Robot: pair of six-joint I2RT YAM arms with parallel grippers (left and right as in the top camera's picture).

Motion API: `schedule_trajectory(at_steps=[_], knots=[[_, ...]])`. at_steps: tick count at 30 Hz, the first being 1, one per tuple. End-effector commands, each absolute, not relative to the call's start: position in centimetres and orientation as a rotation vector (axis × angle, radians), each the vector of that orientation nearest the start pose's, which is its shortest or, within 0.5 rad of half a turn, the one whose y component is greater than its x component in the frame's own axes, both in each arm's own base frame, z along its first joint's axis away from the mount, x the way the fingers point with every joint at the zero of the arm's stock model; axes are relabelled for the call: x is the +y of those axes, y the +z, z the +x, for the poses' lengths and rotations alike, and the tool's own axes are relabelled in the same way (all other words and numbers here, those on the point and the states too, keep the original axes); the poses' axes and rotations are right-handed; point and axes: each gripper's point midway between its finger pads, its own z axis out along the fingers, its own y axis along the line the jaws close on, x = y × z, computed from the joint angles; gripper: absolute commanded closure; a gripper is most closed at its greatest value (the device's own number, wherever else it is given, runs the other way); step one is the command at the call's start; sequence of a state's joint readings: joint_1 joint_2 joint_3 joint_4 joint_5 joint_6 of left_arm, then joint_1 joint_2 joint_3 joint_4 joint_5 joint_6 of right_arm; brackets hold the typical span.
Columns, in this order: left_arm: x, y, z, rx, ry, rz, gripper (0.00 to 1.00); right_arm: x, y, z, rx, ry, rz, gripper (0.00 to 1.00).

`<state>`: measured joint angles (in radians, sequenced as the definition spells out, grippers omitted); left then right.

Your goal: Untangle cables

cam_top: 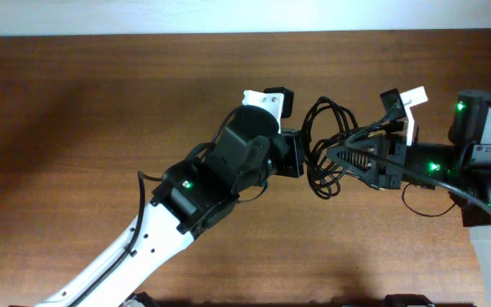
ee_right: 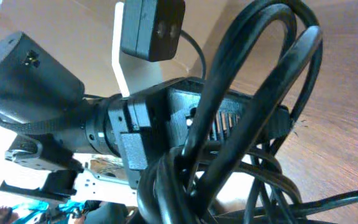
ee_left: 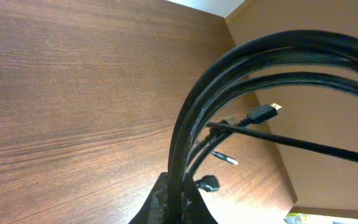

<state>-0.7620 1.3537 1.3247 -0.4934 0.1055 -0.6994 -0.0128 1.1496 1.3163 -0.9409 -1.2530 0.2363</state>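
Two arms meet over the middle of the brown wooden table (cam_top: 101,102), the left one reaching in from the near left, the right one from the right edge. Between them hangs one knot of thin black cables (cam_top: 326,149), lifted off the wood, with loops sticking out toward the far side and sagging toward the near side.

The left gripper (cam_top: 307,153) is clamped on the cables. In the left wrist view the strands rise straight out from between its fingers (ee_left: 160,202) and arch over to the right. About four or five strands run side by side in that arch, but they overlap, so the number of separate cables cannot be told.

Three loose ends show there: a gold-tipped plug (ee_left: 265,114) hanging in the air, a silver-tipped plug (ee_left: 227,160) lower down, and a round plug (ee_left: 209,183) beside the fingers.

The right gripper (cam_top: 341,155) points left into the knot, nose to nose with the left one. The bundle fills the right wrist view and hides its fingers, so whether it is gripping cannot be told.

Four green lights glow in the overhead view: one (cam_top: 188,182) on the left arm, three on the right.
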Motion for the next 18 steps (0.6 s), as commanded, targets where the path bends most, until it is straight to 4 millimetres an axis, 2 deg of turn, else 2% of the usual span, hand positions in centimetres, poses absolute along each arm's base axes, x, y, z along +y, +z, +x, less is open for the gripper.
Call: schedule_trajectory(at_steps=[1,4,8,11,15,18], knots=[[-29.3,29.6,30.0,2.245,-0.846,0.112,1.00,16.7,39.4,21.6,1.953,1.698,-0.508,0.96],[-27.6,29.0,31.0,2.243,-0.719,0.044,1.00,16.9,40.7,20.4,1.877,1.784,-0.584,0.96],[-24.2,29.4,33.2,2.158,-0.498,-0.094,1.00,16.9,41.0,20.0,1.868,1.828,-0.587,0.96],[-20.6,30.4,34.8,2.052,-0.283,-0.228,1.00,16.9,41.0,20.0,1.873,1.834,-0.579,0.96],[-17.2,32.2,35.6,1.918,-0.105,-0.358,1.00,16.9,40.9,19.9,1.887,1.848,-0.562,0.96],[-16.8,33.4,36.0,1.851,-0.104,-0.406,1.00,16.9,40.9,19.9,1.889,1.850,-0.559,0.96]])
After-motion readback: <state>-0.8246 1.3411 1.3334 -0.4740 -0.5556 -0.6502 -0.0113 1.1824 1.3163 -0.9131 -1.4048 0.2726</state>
